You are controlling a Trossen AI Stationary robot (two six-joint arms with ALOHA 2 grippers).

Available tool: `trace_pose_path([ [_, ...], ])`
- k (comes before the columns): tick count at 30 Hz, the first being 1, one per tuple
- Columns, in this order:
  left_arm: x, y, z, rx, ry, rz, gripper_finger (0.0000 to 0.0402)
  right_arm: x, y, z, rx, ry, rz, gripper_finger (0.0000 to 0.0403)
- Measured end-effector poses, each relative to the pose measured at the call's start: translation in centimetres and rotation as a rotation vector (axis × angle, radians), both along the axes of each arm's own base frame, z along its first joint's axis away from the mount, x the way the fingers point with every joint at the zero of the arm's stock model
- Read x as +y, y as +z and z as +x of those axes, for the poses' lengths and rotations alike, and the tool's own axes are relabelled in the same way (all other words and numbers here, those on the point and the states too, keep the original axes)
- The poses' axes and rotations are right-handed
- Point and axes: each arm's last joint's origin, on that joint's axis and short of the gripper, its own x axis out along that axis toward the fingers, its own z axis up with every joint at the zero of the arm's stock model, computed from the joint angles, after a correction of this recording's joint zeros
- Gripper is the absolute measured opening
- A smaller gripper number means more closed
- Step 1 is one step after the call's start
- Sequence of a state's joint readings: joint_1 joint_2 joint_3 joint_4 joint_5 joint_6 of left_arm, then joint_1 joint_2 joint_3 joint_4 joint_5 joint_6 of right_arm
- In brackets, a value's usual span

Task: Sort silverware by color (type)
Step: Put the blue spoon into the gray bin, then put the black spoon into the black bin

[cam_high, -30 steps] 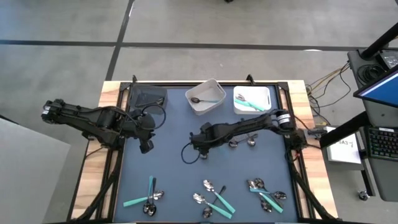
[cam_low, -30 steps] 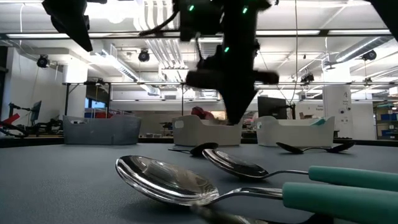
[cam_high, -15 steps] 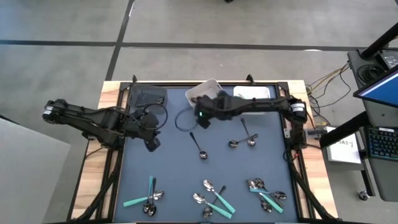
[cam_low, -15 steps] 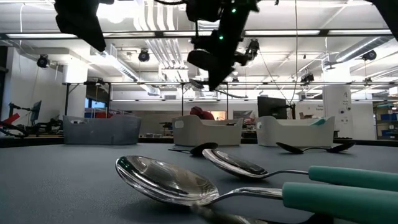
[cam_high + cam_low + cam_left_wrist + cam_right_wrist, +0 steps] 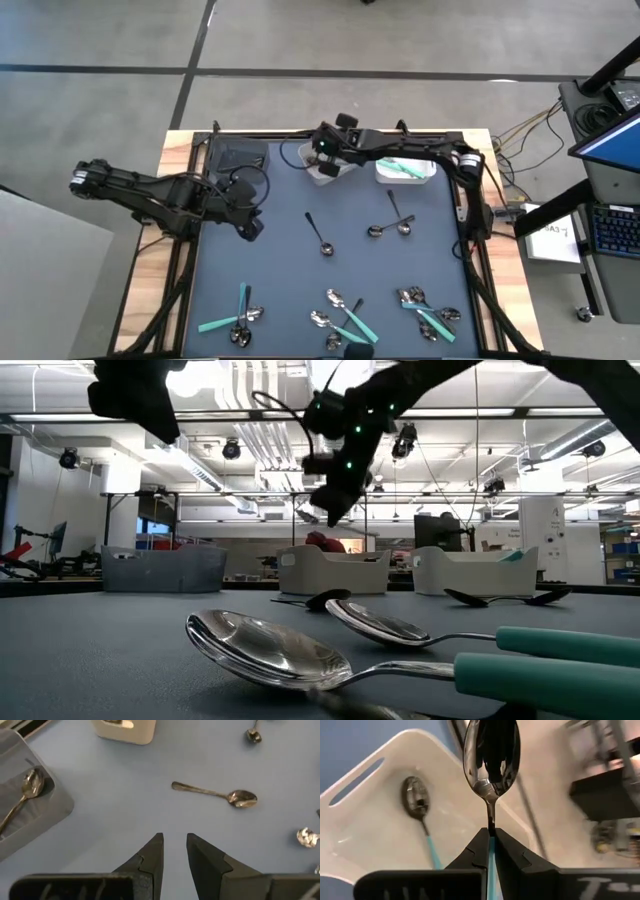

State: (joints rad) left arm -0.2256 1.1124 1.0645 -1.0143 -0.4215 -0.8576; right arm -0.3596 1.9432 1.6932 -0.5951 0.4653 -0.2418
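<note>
My right gripper [image 5: 326, 160] hangs above the left white bin [image 5: 330, 178], shut on a teal-handled spoon [image 5: 491, 750]. In the right wrist view another teal-handled spoon [image 5: 415, 797] lies in that bin [image 5: 370, 835]. My left gripper [image 5: 250, 228] hovers open above the mat's left half. In the left wrist view its fingers [image 5: 175, 840] stand short of an all-metal spoon [image 5: 215, 795] that lies flat mid-table [image 5: 320, 235]. Two more spoons [image 5: 390, 225] lie to its right. Clusters of teal-handled and dark utensils [image 5: 345, 320] lie along the near edge. My right gripper pinches the spoon between its two fingers at the thin neck [image 5: 491, 827], where the metal stem meets the teal handle [image 5: 491, 865]. The spoon lies along the fingers, its bowl sticking out past their tips. It is lifted clear, above the white bin.
A second white bin [image 5: 405, 160] with teal-handled pieces sits to the right of the first. A dark grey bin [image 5: 238, 157] at the far left corner holds a metal spoon [image 5: 25, 790]. More utensils lie at the near left [image 5: 240, 315] and near right [image 5: 425, 310].
My right gripper has risen from mid-table and swung toward the far edge, and now hangs over the left white bin. The all-metal spoon stays on the mat where that gripper was. My left gripper has drifted a little toward the table's right.
</note>
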Motion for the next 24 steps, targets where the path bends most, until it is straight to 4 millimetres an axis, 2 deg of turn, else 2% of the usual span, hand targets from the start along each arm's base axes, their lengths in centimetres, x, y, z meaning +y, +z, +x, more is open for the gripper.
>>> trace_pose_path([
  [7,-0.1,-0.2,0.4,0.004,-0.002,0.020,0.0068,-1.8,-3.0,0.4,0.043,0.003,0.047,0.0020],
  [12,0.0,-0.2,0.4,0.013,-0.022,0.037,0.0068,-2.0,-3.5,0.4,0.040,-0.016,0.057,0.0022],
  [15,0.0,-0.2,0.4,0.019,-0.035,0.069,0.0068,-1.9,-3.0,0.3,0.021,-0.029,0.062,0.0034],
  [20,0.1,-0.2,0.7,0.027,-0.073,0.102,0.0068,-1.7,-1.1,-0.3,-0.053,-0.082,0.073,0.0076],
  [24,0.2,-0.2,0.9,0.060,-0.163,0.167,0.0068,-1.1,0.4,-1.3,-0.111,-0.190,0.136,0.0106],
])
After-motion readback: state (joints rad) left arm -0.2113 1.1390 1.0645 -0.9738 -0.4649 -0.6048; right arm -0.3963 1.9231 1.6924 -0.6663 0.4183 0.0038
